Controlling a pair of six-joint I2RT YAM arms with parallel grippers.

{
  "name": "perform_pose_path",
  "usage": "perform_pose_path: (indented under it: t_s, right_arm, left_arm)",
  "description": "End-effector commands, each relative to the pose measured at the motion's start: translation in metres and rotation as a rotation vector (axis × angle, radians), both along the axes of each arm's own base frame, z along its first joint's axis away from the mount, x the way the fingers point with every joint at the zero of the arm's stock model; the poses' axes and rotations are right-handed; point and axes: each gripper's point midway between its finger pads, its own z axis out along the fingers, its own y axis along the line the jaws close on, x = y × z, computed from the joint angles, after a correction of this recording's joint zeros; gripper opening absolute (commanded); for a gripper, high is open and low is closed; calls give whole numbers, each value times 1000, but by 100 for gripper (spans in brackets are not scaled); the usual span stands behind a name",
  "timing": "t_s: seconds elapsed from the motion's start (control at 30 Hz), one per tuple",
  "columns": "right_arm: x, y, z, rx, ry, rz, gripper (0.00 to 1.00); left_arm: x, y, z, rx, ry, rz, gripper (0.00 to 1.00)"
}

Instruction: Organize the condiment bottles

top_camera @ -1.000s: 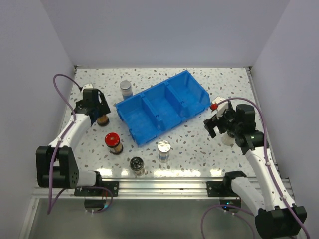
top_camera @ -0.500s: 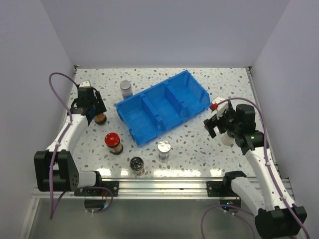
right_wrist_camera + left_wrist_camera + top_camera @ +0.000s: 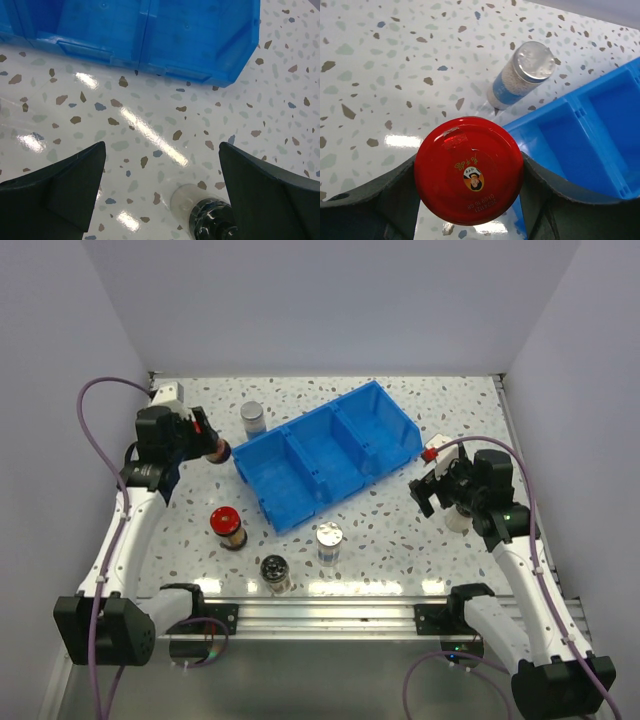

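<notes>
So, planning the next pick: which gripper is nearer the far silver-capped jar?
Left. The left gripper, holding a red-capped jar, is close beside the silver-capped jar; the right gripper sits beyond the blue bin.

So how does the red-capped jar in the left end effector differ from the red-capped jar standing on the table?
The gripped jar is clamped in the left end effector and tilted, beside the blue bin; the table jar stands upright and free. Both have red caps.
</notes>
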Motion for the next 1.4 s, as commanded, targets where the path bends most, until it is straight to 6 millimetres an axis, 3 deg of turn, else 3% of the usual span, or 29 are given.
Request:
perform_pose_path:
  t_s: [0.0,0.1,0.17,0.4,0.67,0.9,1.07,1.17,1.27,1.3,1.37]
  right_arm:
    - [2,4,11,6,-42,26,99]
    - [2,3,11,4,-43,24,99]
    - [2,4,11,5,-39,25,99]
    - [3,3,10,1,-39,22,99]
    - [4,3,9,-4,-36,22,99]
    - [4,2,8,-5,-34,18,99]
    - [5,1,6,-12,-30,14,99]
    - [4,1,6,-11,-30,17,99]
    - [5,1,6,-13,-32,17,99]
    - [5,0,5,-15,-30,13,99]
    - [5,1,6,-14,-31,16,99]
  left_arm:
    - [17,-40,93,-26,-281,-166,0]
    - [16,-63,108,-27,-307,-226,0]
    - [19,-75,107,-23,-297,-255,0]
    - [27,-127,72,-42,-199,-492,0]
    - [37,-147,50,-6,-140,-543,0]
    - [53,-158,-6,37,-7,-543,0]
    - [64,-152,-23,87,23,-497,4]
    - [68,-149,-32,115,35,-472,13]
    - [68,-148,-42,127,49,-468,32]
    - [67,-149,-45,131,56,-473,47]
    - [65,-150,-49,130,65,-481,53]
